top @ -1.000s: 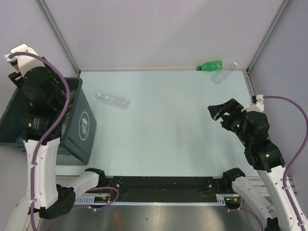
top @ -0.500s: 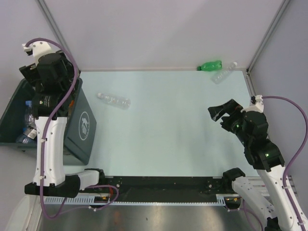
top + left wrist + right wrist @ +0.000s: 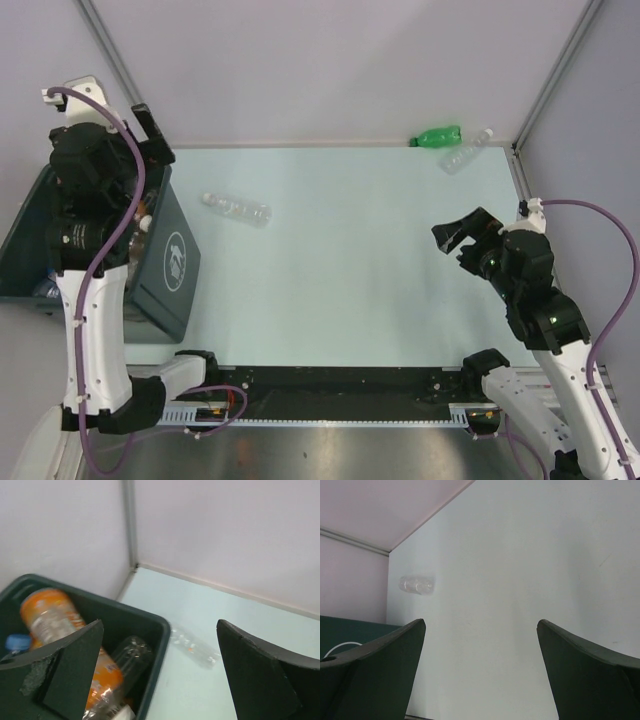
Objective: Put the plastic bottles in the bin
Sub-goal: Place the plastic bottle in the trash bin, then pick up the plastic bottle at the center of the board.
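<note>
The bin (image 3: 125,611) lies beneath the left pincer (image 3: 160,625).

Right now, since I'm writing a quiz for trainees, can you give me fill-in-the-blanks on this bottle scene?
Outside the bin, ___ bottles lie on the table.
The green bottle lies in the table's far ___ corner.
The left gripper, above the bin's rim, has its jaws ___.
The orange bottle lies inside the ___.
Missing words: three; right; open; bin.
</note>
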Controlling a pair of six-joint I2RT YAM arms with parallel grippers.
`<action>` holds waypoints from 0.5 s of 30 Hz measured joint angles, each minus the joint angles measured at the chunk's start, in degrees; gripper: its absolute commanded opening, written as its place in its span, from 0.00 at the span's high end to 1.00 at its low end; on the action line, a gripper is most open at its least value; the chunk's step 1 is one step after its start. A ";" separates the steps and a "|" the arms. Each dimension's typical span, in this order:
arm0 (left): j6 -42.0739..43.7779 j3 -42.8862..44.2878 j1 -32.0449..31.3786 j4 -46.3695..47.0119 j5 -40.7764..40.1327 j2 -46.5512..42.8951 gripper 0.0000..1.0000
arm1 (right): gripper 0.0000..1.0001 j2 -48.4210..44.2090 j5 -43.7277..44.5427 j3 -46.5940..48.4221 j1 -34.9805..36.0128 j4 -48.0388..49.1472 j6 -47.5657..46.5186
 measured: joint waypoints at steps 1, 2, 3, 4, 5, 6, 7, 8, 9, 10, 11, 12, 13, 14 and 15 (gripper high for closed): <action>-0.04 -0.04 0.00 0.11 2.12 -0.22 0.00 | 0.00 0.07 0.04 0.00 0.00 -0.22 0.00; -0.31 -0.15 0.00 0.39 4.72 -0.39 0.00 | 0.00 0.15 0.17 0.00 0.00 -0.44 -0.04; -0.50 -0.31 0.00 0.72 7.02 -0.50 0.00 | 0.00 0.20 0.28 0.00 0.00 -0.70 -0.15; -0.87 -0.61 0.00 1.20 9.49 -0.55 0.00 | 0.00 0.26 0.42 0.00 0.00 -0.87 -0.22; -1.05 -0.94 -0.02 1.62 11.61 -0.59 0.00 | 0.00 0.28 0.52 0.00 0.00 -1.05 -0.31; -1.42 -1.42 -0.04 2.08 13.55 -0.50 0.00 | 0.01 0.31 0.63 0.00 0.00 -1.16 -0.35; -1.68 -2.03 -0.13 2.71 14.78 -0.39 0.00 | 0.00 0.31 0.70 0.00 0.00 -1.29 -0.39; -2.19 -2.95 -0.35 3.48 16.02 -0.20 0.00 | 0.00 0.31 0.87 0.00 0.00 -1.40 -0.44; -2.54 -3.69 -0.50 3.98 16.85 0.13 0.00 | 0.00 0.35 1.03 0.00 0.00 -1.44 -0.50; -3.02 -4.66 -0.74 4.52 17.53 0.68 0.00 | 0.00 0.39 1.14 0.00 0.00 -1.53 -0.59; -3.50 -5.66 -1.03 5.11 18.10 1.22 0.00 | 0.00 0.44 1.38 0.00 0.00 -1.62 -0.66; -3.91 -6.64 -1.38 5.62 18.29 1.99 0.00 | 0.00 0.55 1.60 0.00 0.00 -1.75 -0.79; -4.15 -7.63 -1.79 6.10 18.38 2.91 0.00 | 0.00 0.68 1.88 0.00 0.00 -1.79 -0.83; -4.52 -8.59 -2.32 6.58 18.36 3.98 0.00 | 0.00 0.90 2.08 0.00 0.00 -1.79 -0.90; -4.94 -9.18 -2.82 6.86 18.25 4.90 0.00 | 0.00 1.11 2.27 0.00 0.00 -1.79 -1.05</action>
